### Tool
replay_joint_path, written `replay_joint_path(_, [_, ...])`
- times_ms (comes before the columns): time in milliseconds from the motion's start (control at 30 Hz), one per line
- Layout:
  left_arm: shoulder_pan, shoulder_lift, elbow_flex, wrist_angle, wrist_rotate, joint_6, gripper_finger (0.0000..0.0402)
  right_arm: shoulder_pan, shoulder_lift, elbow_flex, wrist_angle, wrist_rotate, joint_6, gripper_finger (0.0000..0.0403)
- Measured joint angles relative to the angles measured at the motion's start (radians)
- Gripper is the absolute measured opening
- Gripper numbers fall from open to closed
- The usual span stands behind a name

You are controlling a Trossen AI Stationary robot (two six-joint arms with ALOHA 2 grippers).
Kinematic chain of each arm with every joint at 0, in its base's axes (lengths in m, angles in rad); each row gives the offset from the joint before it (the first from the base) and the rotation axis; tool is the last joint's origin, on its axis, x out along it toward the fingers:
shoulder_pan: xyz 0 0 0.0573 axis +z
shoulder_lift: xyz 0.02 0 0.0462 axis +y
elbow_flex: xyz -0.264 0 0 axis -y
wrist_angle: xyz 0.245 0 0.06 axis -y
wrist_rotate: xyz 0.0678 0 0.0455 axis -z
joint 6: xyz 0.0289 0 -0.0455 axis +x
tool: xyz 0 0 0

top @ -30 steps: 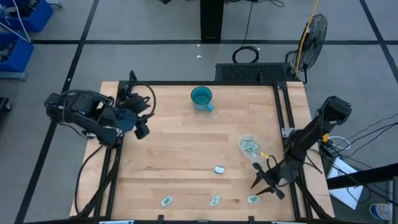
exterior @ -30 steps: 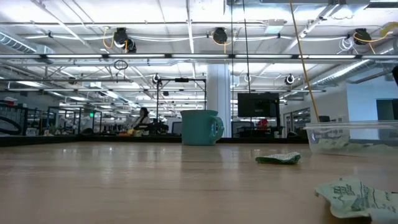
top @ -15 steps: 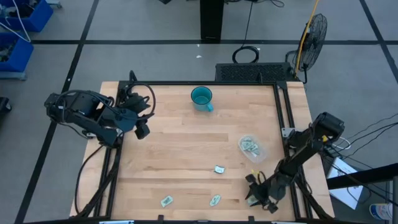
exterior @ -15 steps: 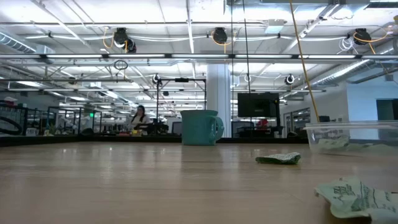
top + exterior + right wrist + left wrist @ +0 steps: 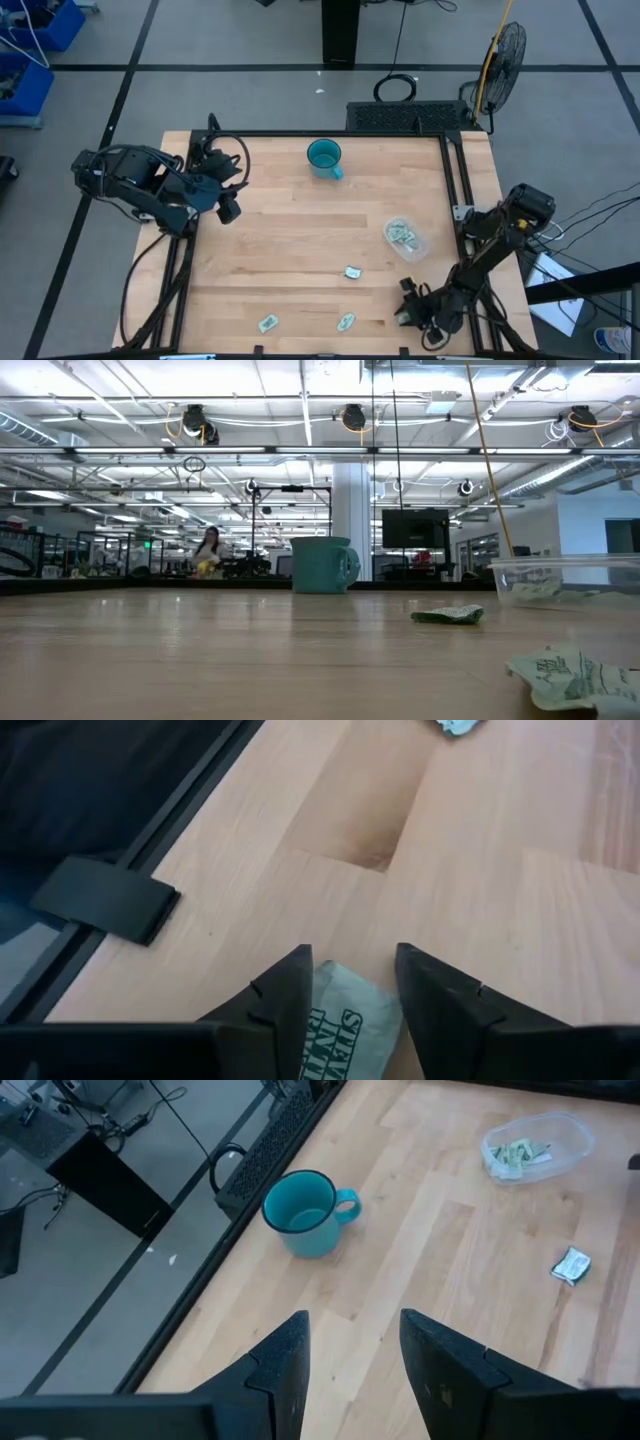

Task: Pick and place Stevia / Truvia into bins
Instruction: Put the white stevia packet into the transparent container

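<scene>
My right gripper (image 5: 408, 312) is low at the table's near right corner, open, its fingers on either side of a pale green Stevia sachet (image 5: 345, 1020) that lies flat on the wood. Three more sachets lie loose on the near half: one crumpled (image 5: 351, 271), and two by the near edge (image 5: 267, 323) (image 5: 346, 321). The clear tub (image 5: 405, 238) stands on the right half of the table with several sachets inside. My left gripper (image 5: 228, 205) waits open above the left edge, touching nothing. My right gripper's fingers (image 5: 285, 990) come down at the sachet from above, one on each side of it. The sachet's printed face (image 5: 350, 1015) fills the gap between them and lies flat on the table. Whether the fingers touch it, I cannot tell.
A teal mug (image 5: 324, 157) stands at the far middle of the table. A black frame rail (image 5: 462, 215) runs along the near edge, with a flat black bracket (image 5: 105, 900) close to my right gripper. Bare wood lies across the table's middle (image 5: 300, 230).
My right gripper has moved toward the near edge and a little toward the left, and has come down over the sachet at the near right corner, which now sits between its fingers. The sachets and the tub have not moved.
</scene>
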State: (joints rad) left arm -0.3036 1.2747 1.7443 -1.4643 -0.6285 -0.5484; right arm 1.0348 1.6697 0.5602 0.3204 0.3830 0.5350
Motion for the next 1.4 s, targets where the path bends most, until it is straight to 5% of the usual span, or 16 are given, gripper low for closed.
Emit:
replay_joint_path(467, [0.0, 0.0, 0.0, 0.0, 0.0, 0.003, 0.0163, 0.027, 0.001, -0.003, 0.004, 0.039, -0.06, 0.0008])
replay_joint_path(733, [0.0, 0.0, 0.0, 0.0, -0.001, 0.002, 0.0163, 0.025, -0.006, -0.005, -0.012, 0.151, -0.239, 0.0004])
replay_joint_path(1033, [0.0, 0.0, 0.0, 0.003, 0.013, 0.0, 0.0163, -0.001, -0.244, -0.006, -0.154, 0.517, -0.536, 0.0005])
replay_joint_path(1167, [0.0, 0.0, 0.0, 0.004, 0.034, 0.0, 0.0163, -0.023, -0.388, -0.006, -0.26, 0.661, -0.512, 0.0005])
replay_joint_path(1400, [0.0, 0.0, 0.0, 0.027, 0.035, 0.0, 0.0163, -0.121, -0.51, -0.006, -0.594, 0.661, -0.314, 0.0006])
